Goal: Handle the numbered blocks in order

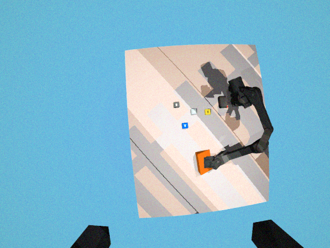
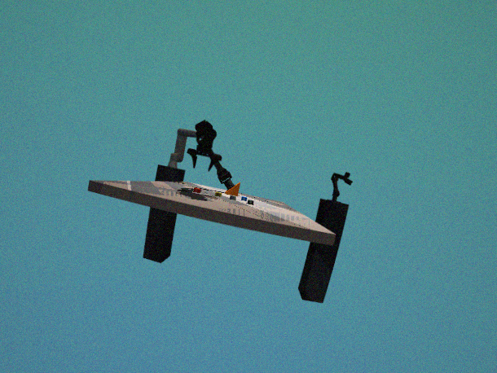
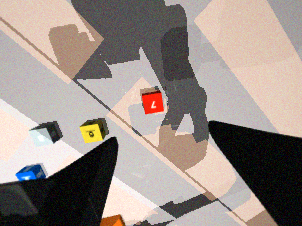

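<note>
Pale wood-like planks with grey bands cover the tabletop (image 1: 167, 189) (image 2: 228, 220), under a blue backdrop. Above it the gripper (image 2: 202, 166) (image 3: 162, 133) stands wide, with nothing between its fingers, probably so that it can come down around the red block (image 2: 197, 190) (image 3: 153, 103). This block lies on the tabletop, ahead of the fingertips in the wrist view, apart from the yellow block (image 1: 208, 111) (image 2: 218, 194) (image 3: 92, 131). Its bright top shows a white 7, roughly upright.
</note>
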{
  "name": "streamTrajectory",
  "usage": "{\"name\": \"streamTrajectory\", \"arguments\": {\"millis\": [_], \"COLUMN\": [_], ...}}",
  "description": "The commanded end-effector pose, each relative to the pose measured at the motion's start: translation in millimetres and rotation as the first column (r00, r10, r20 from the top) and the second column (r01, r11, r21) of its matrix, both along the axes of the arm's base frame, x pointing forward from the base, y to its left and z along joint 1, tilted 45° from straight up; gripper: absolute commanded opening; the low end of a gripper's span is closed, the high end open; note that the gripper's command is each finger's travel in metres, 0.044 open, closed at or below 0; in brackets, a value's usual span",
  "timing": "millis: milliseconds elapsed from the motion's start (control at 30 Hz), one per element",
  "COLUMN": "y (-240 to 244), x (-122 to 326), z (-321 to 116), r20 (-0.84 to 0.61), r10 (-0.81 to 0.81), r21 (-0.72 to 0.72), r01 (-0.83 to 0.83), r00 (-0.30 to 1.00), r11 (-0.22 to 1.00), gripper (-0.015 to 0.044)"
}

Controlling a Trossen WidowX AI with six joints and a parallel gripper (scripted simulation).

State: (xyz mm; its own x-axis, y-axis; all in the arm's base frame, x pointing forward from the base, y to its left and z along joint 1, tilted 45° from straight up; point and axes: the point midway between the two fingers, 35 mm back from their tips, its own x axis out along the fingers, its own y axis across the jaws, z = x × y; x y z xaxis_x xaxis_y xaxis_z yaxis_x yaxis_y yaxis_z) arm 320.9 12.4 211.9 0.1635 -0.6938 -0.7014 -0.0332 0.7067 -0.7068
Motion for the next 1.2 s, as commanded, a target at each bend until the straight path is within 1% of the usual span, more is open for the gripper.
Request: {"name": "streamTrajectory", "arguments": {"millis": [0,267,367,500,633,767,933,1033,1167], "y": [-1.1,0.0,17.1,69.1,113.1,158.4,208.0,223.7,225.8], "x": [-0.4,0.3,9.5,28.8,35.5,34.9,22.1,14.6,13.4], "z": [2.0,1.2,-11.2,-52.2,-90.9,-132.5,-186.1,-205.8,-208.6], "r20": [-0.002,-0.002,-0.007,-0.025,-0.041,-0.036,-0.018,-0.010,-0.009], "r10": [0.004,0.005,0.009,0.020,0.024,0.014,-0.001,-0.006,-0.007], "r21": [-0.004,-0.003,0.010,0.040,0.057,0.055,0.041,0.034,0.033], "r01": [-0.004,-0.005,-0.009,-0.019,-0.021,-0.012,0.002,0.007,0.007], "r00": [1.000,1.000,1.000,0.999,0.999,0.999,1.000,1.000,1.000], "r11": [1.000,1.000,1.000,0.999,0.998,0.998,0.999,0.999,0.999], "gripper": [0.0400,0.0400,0.0400,0.0400,0.0400,0.0400,0.0400,0.0400,0.0400]}}
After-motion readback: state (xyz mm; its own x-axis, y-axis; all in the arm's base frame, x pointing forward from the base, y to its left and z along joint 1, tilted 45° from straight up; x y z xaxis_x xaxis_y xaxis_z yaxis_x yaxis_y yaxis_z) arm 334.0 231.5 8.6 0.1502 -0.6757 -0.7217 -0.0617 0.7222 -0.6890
